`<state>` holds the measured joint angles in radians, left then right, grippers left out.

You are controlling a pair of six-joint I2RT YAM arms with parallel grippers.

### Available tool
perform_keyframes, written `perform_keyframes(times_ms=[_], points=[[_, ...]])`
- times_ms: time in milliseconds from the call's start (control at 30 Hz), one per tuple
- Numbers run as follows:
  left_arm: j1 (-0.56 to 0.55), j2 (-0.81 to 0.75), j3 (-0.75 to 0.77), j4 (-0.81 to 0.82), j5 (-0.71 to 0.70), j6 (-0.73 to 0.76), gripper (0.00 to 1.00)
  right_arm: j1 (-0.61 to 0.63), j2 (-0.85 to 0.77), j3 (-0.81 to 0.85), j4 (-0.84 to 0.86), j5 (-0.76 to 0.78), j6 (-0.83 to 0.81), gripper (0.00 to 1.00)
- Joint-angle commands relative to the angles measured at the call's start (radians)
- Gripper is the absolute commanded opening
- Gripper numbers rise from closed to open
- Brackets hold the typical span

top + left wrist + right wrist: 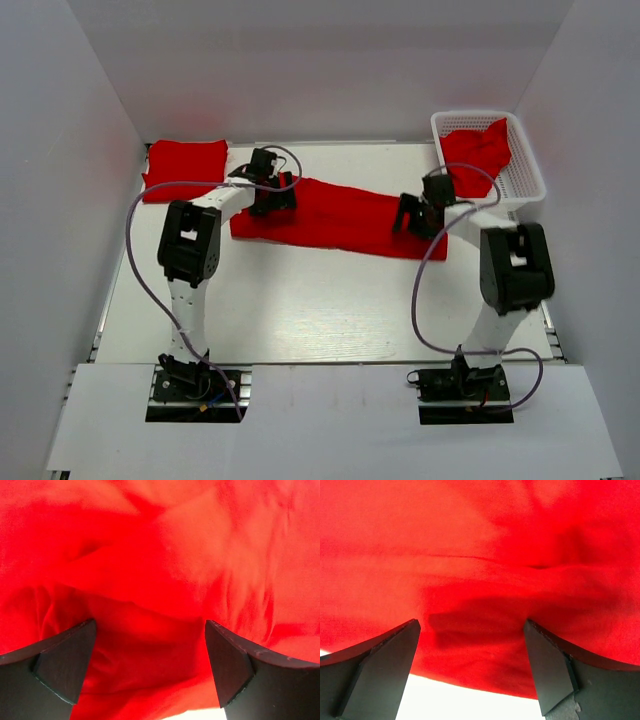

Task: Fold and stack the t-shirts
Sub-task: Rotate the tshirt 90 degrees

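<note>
A plain bright red cloth t-shirt (340, 215), folded into a long band, lies across the middle of the white desk (300, 300), running from left of centre down slightly toward the right; the left claw (272, 198) sits over its left end and the right claw (412, 216) over its right end. In the left wrist view the two dark fingers (65, 665) stand wide apart with rumpled red cloth filling the frame between and beyond them, nothing pinched; in the right wrist view the fingers (375, 670) are equally spread above the band's near edge, a strip of white desk showing at the bottom, and they grip nothing. A second red t-shirt, folded into a neat rectangle (185, 170), rests in the upper left of the desk; a third, crumpled red t-shirt (478, 150) lies in the white plastic mesh basket (527, 170) at the upper right.
</note>
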<state>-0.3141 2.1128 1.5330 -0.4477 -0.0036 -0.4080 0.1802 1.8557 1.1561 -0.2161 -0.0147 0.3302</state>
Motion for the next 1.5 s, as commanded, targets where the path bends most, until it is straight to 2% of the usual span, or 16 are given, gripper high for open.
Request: perform_keyframes(times_ms=[0,67,100,200,233,333,367,533,600,633,833,967,1100,1233,1400,1467], points=[[0.021,0.200,0.212,-0.022,0.089,0.018,1.00,0.043,-0.131,-0.270,-0.062,-0.115,0.096,0.90],[0.012,0.294,0.327,-0.022,0.155,0.041,1.00,0.068,-0.238,-0.338,-0.063,-0.169,0.098,0.90],[0.003,0.390,0.452,-0.031,0.216,0.052,1.00,0.114,-0.266,-0.423,-0.062,-0.207,0.096,0.90],[-0.008,0.542,0.672,-0.062,0.353,0.052,1.00,0.197,-0.375,-0.510,-0.068,-0.327,0.092,0.90],[-0.008,0.614,0.753,-0.005,0.387,0.043,1.00,0.284,-0.394,-0.533,-0.075,-0.343,0.083,0.90],[-0.017,0.682,0.766,0.184,0.506,-0.041,1.00,0.375,-0.415,-0.532,-0.132,-0.458,0.038,0.90],[-0.028,0.697,0.766,0.217,0.525,-0.064,1.00,0.465,-0.418,-0.530,-0.129,-0.471,0.030,0.90],[-0.075,0.760,0.834,0.305,0.547,-0.118,1.00,0.666,-0.368,-0.451,-0.020,-0.547,-0.034,0.90],[-0.089,0.760,0.834,0.332,0.525,-0.130,1.00,0.726,-0.316,-0.405,-0.002,-0.554,-0.087,0.90],[-0.098,0.760,0.834,0.342,0.516,-0.143,1.00,0.735,-0.300,-0.409,0.076,-0.571,-0.091,0.90],[-0.108,0.770,0.843,0.383,0.471,-0.163,1.00,0.827,-0.123,-0.239,0.049,-0.606,-0.194,0.90],[-0.108,0.770,0.833,0.397,0.424,-0.163,1.00,0.854,-0.093,-0.180,0.038,-0.582,-0.215,0.90],[-0.108,0.737,0.832,0.397,0.395,-0.175,1.00,0.855,-0.141,-0.148,0.040,-0.530,-0.215,0.90],[-0.108,0.620,0.794,0.397,0.347,-0.161,1.00,0.851,-0.210,-0.145,0.029,-0.466,-0.178,0.90],[-0.086,0.484,0.782,0.385,0.326,-0.150,1.00,0.844,-0.351,-0.125,-0.066,-0.271,-0.120,0.90],[-0.086,0.432,0.757,0.367,0.306,-0.121,1.00,0.844,-0.413,-0.159,-0.077,-0.237,-0.064,0.90]])
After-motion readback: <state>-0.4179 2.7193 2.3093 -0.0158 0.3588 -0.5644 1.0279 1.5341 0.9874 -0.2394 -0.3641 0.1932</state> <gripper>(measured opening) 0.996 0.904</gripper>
